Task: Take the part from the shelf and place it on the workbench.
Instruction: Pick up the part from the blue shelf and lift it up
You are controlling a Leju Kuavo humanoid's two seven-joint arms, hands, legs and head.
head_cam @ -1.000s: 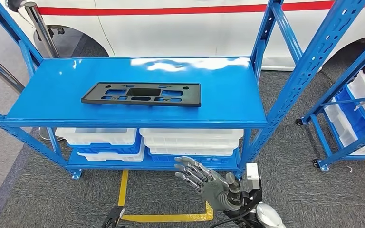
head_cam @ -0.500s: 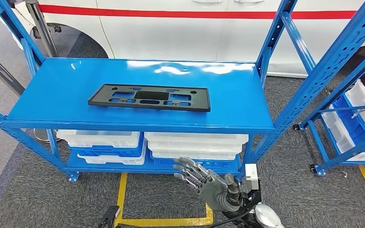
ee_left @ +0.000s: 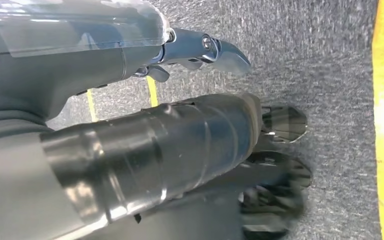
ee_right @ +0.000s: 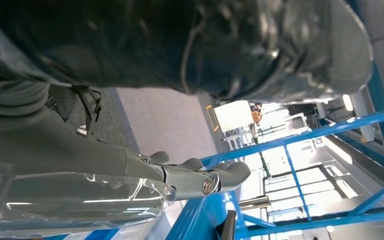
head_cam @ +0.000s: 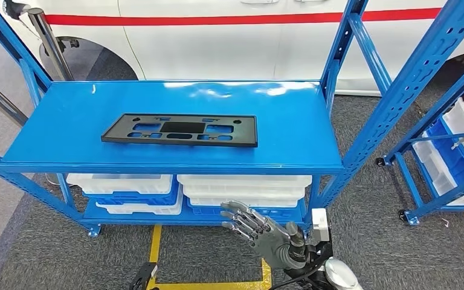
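**Part flat on the shelf, hands not yet on it**

Part [head_cam: 180, 130]: a thin black plate with cut-outs, lying flat on the blue shelf [head_cam: 290, 130] top, roughly mid-deck and nearer the front edge than the back. Nothing touches it.

Risks, as you'd judge them:
- Plate lies flush on the deck, so fingers may find no edge to get under and could push it toward the back edge instead of lifting it.
- It is long; if you grab one end, expect it to tip or swing in the hand.
- Blue uprights at the shelf's right corners crowd the arm's approach.

Right hand [head_cam: 258, 228]: low, below the front edge, fingers spread apart, holding nothing.

Left hand [ee_left: 272, 165]: hangs over grey floor; open, holding nothing.
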